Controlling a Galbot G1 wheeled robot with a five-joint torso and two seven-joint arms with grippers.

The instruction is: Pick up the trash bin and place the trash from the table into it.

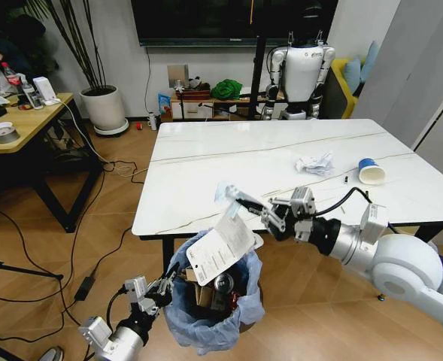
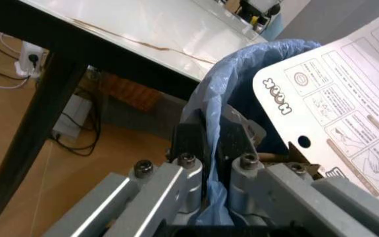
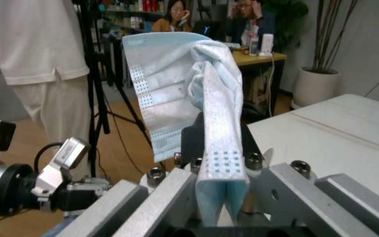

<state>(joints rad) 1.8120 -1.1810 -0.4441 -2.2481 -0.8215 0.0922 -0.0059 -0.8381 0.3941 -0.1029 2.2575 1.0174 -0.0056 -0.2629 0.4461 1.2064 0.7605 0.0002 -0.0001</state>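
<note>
From the head view, the small round trash bin lined with crinkled light-blue plastic (image 1: 210, 308) sits just below the near edge of the white marble-look desk (image 1: 229, 162), with a white printed sheet (image 1: 221, 248) standing out of its mouth. The left wrist view adds that the left gripper (image 2: 210, 148) is clamped tight on the bin's bag-covered rim, and that the sheet bears printed diagrams. The right wrist view shows what the right gripper (image 3: 219, 148) pinches between closed fingers: a pale-blue pleated face mask (image 3: 189, 94), hanging up from the jaws. In the head view the right arm reaches in from the right, forearm level, gripper over the desk edge above the bin. Crumpled white paper (image 1: 314, 162) and a blue-and-white paper cup (image 1: 371, 171) lie on the desk.
</note>
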